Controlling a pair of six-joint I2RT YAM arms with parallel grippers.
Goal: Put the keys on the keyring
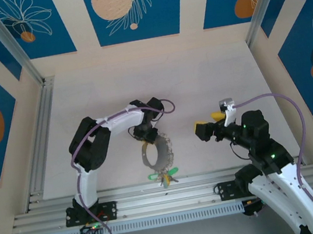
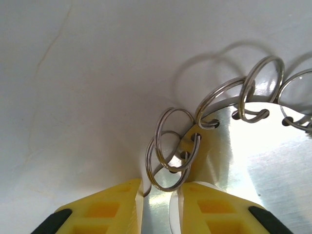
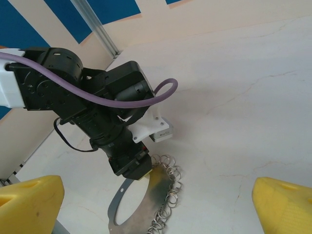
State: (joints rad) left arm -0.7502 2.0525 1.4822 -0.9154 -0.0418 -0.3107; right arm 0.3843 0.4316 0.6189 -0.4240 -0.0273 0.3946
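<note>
The keyring (image 1: 160, 151) is a flat grey metal hoop with a row of small split rings (image 3: 170, 187) threaded through holes along its wide side. It lies near the middle of the table's near edge. My left gripper (image 1: 147, 135) comes down on the hoop's far edge. In the left wrist view the yellow fingers (image 2: 105, 209) stand close together, shut on the shiny band (image 2: 253, 161) that runs between them. The keys (image 1: 165, 176), with green and yellow tags, lie bunched at the hoop's near edge. My right gripper (image 1: 207, 124) hovers open to the right of the hoop, holding nothing.
Aluminium rails (image 1: 168, 197) run along the near edge and another up the left side (image 1: 41, 134). Walls with blue panels close in the table on three sides. The white tabletop (image 1: 198, 81) stretches behind and to the right of the hoop.
</note>
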